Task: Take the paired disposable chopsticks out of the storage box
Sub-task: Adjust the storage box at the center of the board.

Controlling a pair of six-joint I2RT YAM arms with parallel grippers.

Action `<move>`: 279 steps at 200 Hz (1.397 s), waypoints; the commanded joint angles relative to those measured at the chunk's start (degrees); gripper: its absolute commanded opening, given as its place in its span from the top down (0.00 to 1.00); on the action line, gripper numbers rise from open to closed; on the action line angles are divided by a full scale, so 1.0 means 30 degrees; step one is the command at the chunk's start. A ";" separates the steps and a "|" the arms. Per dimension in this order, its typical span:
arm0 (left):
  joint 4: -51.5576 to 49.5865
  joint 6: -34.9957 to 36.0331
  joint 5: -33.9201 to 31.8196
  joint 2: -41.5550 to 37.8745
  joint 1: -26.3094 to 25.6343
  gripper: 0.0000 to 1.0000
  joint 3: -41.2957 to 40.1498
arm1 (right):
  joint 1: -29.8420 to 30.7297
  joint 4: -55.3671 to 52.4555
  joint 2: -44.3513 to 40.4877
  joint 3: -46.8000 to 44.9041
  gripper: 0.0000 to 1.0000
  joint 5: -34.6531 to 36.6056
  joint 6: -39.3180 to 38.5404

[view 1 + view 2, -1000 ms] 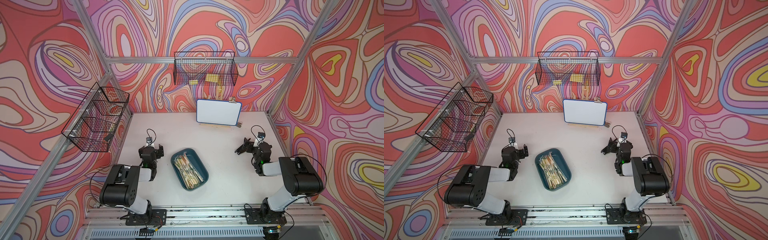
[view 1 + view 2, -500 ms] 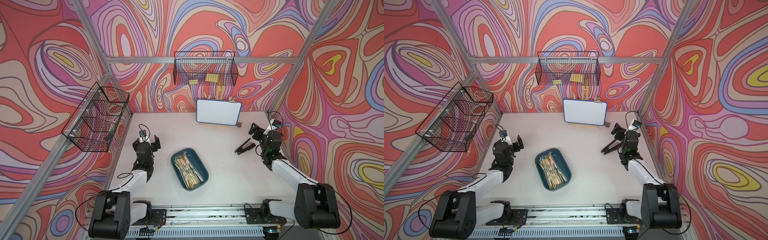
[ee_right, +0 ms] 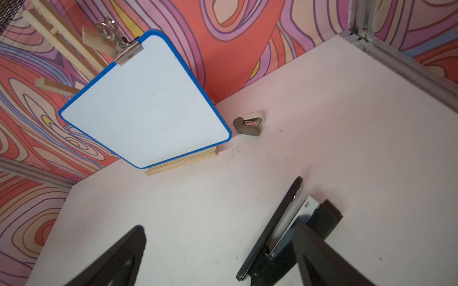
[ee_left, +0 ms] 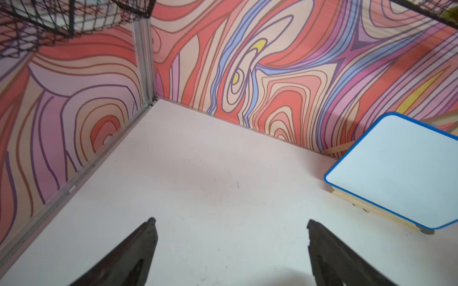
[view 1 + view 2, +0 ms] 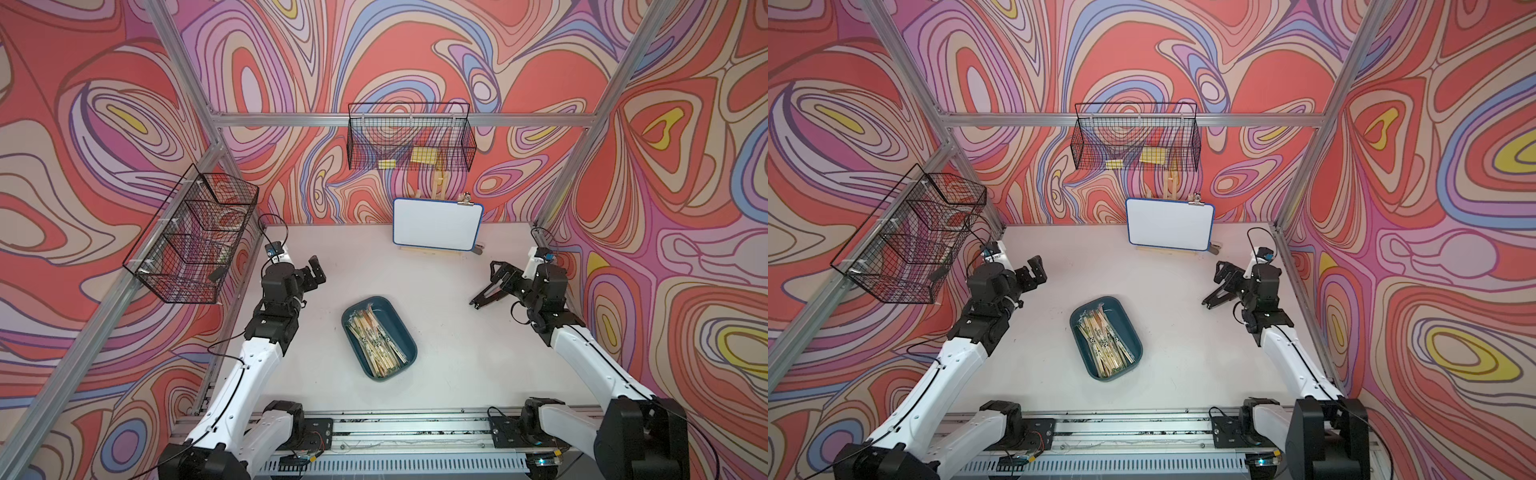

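The storage box (image 5: 395, 321) (image 5: 1122, 321) is a shallow dark teal tray at the table's middle front. It holds a loose heap of the paired disposable chopsticks (image 5: 376, 345) (image 5: 1105, 347), pale sticks in clear sleeves. My left gripper (image 5: 312, 273) (image 5: 1032, 272) hangs open to the box's back left, well clear of it. In the left wrist view the gripper (image 4: 231, 221) has only bare table between its fingers. My right gripper (image 5: 505, 276) (image 5: 1227, 274) (image 3: 219, 226) is open at the far right, with nothing between its fingers. Neither wrist view shows the box.
A black stapler-like tool (image 5: 484, 295) (image 3: 280, 222) lies open on the table just below the right gripper. A blue-rimmed whiteboard (image 5: 436, 224) (image 4: 396, 170) stands on a wooden easel at the back, with a small brown stapler (image 3: 249, 123) beside it. Wire baskets (image 5: 409, 139) (image 5: 193, 237) hang on the walls.
Both arms have unfolded and reached up and toward the back of the table. Both grippers stayed open. The box and the black tool have not moved.
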 commanded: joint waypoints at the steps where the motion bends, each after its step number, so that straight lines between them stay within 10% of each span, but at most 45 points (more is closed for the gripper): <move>1: -0.5136 -0.1353 0.0888 -0.0376 -0.0521 0.00 0.0675 | 0.0288 -0.2108 -0.0856 -0.0128 0.02 -0.0986 -0.0024; 182: -1.1429 -0.8143 -0.0720 0.0082 -0.3252 0.00 -0.2963 | 0.9250 -0.8610 0.5235 0.2324 0.09 0.1510 0.0402; 279: -0.9971 -0.9318 -0.0065 0.1305 -0.3947 0.00 -0.4623 | 1.0749 -1.0128 0.5848 0.2005 0.09 0.1999 0.0620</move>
